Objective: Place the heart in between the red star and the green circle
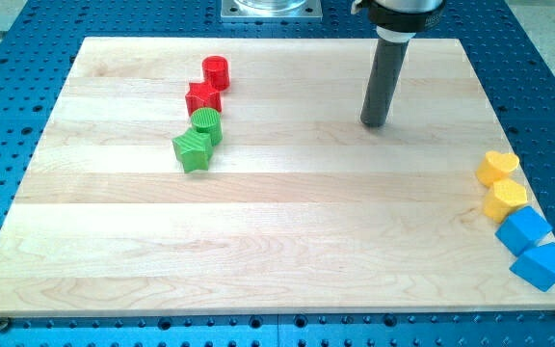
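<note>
The yellow heart (497, 167) lies near the board's right edge. The red star (203, 97) and the green circle (206, 125) sit at the upper left, touching each other, the star just above the circle. My tip (375, 122) rests on the board right of centre in the upper half. It is far to the right of the star and circle and well up and left of the heart, touching no block.
A red cylinder (216, 71) touches the star from above. A green star (193, 150) touches the circle from below. A second yellow block (505, 200) and two blue blocks (523, 229) (538, 266) line up below the heart along the wooden board's (277, 241) right edge.
</note>
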